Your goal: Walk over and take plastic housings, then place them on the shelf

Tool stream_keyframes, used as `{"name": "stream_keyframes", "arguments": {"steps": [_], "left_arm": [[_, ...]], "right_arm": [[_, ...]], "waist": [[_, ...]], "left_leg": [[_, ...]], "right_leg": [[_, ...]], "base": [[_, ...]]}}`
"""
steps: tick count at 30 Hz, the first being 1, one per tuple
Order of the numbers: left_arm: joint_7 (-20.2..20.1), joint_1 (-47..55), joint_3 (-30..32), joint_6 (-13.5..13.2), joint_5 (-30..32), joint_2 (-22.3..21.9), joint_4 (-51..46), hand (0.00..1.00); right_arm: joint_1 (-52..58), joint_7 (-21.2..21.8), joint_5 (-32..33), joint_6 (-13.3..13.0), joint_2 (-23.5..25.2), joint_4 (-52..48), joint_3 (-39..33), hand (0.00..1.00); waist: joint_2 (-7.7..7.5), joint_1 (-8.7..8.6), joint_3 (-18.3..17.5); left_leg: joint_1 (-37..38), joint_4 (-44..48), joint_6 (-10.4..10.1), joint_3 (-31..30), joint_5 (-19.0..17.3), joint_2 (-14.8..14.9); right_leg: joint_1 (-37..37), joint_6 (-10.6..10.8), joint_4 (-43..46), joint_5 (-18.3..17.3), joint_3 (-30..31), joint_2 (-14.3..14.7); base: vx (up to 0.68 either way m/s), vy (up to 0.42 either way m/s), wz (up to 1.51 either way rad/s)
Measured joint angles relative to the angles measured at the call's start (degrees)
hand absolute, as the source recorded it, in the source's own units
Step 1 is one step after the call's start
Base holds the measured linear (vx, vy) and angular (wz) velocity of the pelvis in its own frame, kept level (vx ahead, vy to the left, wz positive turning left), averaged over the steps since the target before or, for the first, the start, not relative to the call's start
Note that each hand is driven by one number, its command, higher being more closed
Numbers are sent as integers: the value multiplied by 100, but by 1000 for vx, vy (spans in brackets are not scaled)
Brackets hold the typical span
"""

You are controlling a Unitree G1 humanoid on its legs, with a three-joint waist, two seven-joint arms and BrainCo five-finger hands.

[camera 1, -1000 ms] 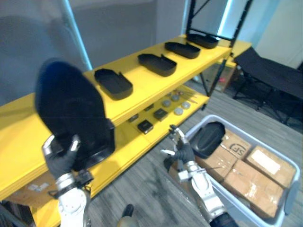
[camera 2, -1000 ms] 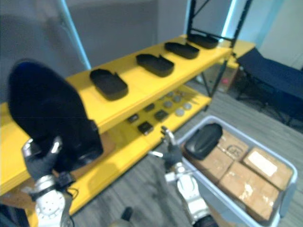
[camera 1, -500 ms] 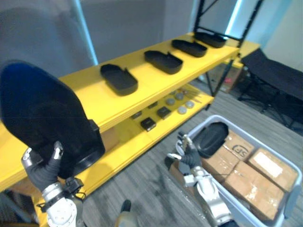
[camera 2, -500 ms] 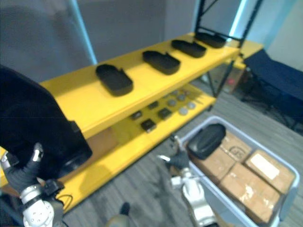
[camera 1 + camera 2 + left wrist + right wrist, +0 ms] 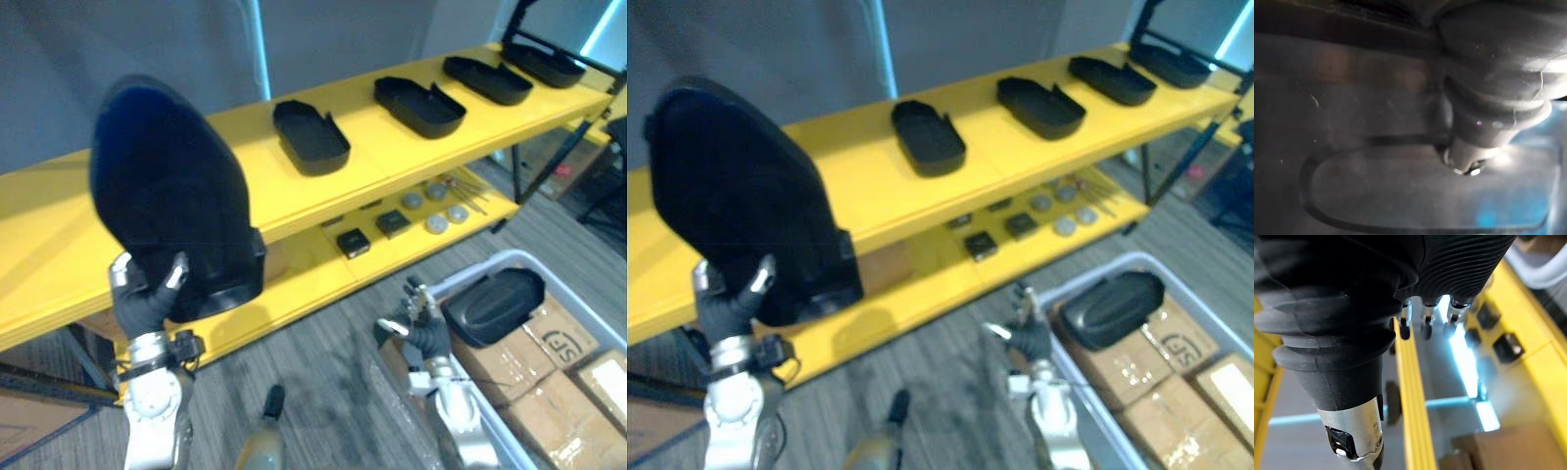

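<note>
The left hand [image 5: 147,305] is clenched round the lower edge of a black plastic housing [image 5: 171,196], holding it upright with its rounded end up. It stands in front of the bare left stretch of the yellow top shelf [image 5: 49,245], raised but not yet resting on the board. Compared with half a second ago the whole view has swung. The row of housings [image 5: 311,137] already lying on the shelf now sits further right, so the head has turned and nothing on the shelf has moved. The held housing keeps the same grip and the same tilt in the hand as before. It now sits higher and more central in the view, which suggests the robot has squared up to the free spot left of the row, ready to lay the piece flat there. The right hand [image 5: 423,331] hangs low at the near right with its fingers relaxed and nothing in them, just beside the rim of the pale bin [image 5: 468,272]. Another housing [image 5: 493,306] waits in that bin on top of cardboard boxes [image 5: 549,338].
</note>
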Motion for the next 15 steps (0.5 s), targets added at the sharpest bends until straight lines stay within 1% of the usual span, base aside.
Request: {"name": "stream_keyframes", "arguments": {"steps": [1,3,4,5,6,7,8,9,10,11,12,14,15], "left_arm": [[5,31,0,0,0,-19,-1,100],[36,298,-27,41,-65,-139,-10,100],[36,374,-69,77,-85,-155,-10,100],[16,534,-135,131,-119,-178,-12,100],[-15,702,-163,165,-120,-217,-27,100],[-38,776,-162,167,-121,-242,-29,100],[-52,873,-155,168,-128,-312,-32,100],[-51,895,-144,173,-135,-318,-31,100],[-53,895,-118,171,-138,-315,-37,100],[-51,936,-78,169,-161,-316,-47,100],[-53,1007,-13,163,-170,-317,-86,100],[-78,1034,62,153,-172,-317,-195,100],[-130,978,114,144,-174,-317,-309,100]], "right_arm": [[-13,26,-70,0,-9,1,-9,0],[-65,142,-257,2,-65,0,9,0],[-48,157,-259,7,-79,0,9,0],[27,192,-258,8,-118,0,9,0],[131,206,-253,9,-170,0,30,0],[183,214,-248,9,-197,0,40,0],[263,245,-219,9,-246,0,44,0],[324,286,-170,9,-241,4,42,0],[337,329,-125,9,-208,5,40,0],[363,373,-120,1,-215,-1,17,0],[389,421,-116,-6,-196,-1,-5,0],[403,439,-118,-95,-102,-1,-4,0],[398,406,-126,-140,-20,-2,-10,0]], "waist": [[32,21,21],[204,36,121],[247,27,145],[334,20,194],[389,7,214],[400,-15,210],[403,-36,224],[278,-54,285],[222,-38,319],[290,11,285],[235,15,259],[201,-2,200],[103,-4,206]], "left_leg": [[0,26,-6,1,4,58],[28,113,-7,80,3,247],[28,145,0,86,-6,283],[21,231,121,128,-122,332],[-1,286,176,270,-234,377],[-1,277,176,327,-298,383],[-6,274,155,478,-474,396],[-18,355,135,754,-727,395],[-58,535,212,879,-739,362],[-67,925,242,978,-737,276],[-68,958,202,1034,-694,188],[-135,1009,223,1049,-714,23],[-246,1081,293,1039,-764,-116]], "right_leg": [[1,0,-5,0,5,48],[60,24,-54,-18,46,227],[69,33,-48,-23,54,260],[84,14,-22,-53,64,313],[96,15,-12,-61,56,336],[97,13,-2,-62,39,332],[96,5,-2,-58,19,302],[90,-40,-25,-53,28,155],[81,-49,-18,-58,44,74],[78,-44,-17,-68,98,28],[80,-29,-39,-75,151,-52],[89,-32,-101,-74,134,-194],[91,-33,-170,-73,106,-275]], "base": [[-124,-59,-2],[-187,-84,-13],[-206,-58,-8],[-168,-17,1],[-153,-8,7],[-118,3,15],[-88,30,11],[-72,60,3],[-40,99,-15],[1,96,-26],[22,88,-19],[62,80,9],[139,130,33]]}}
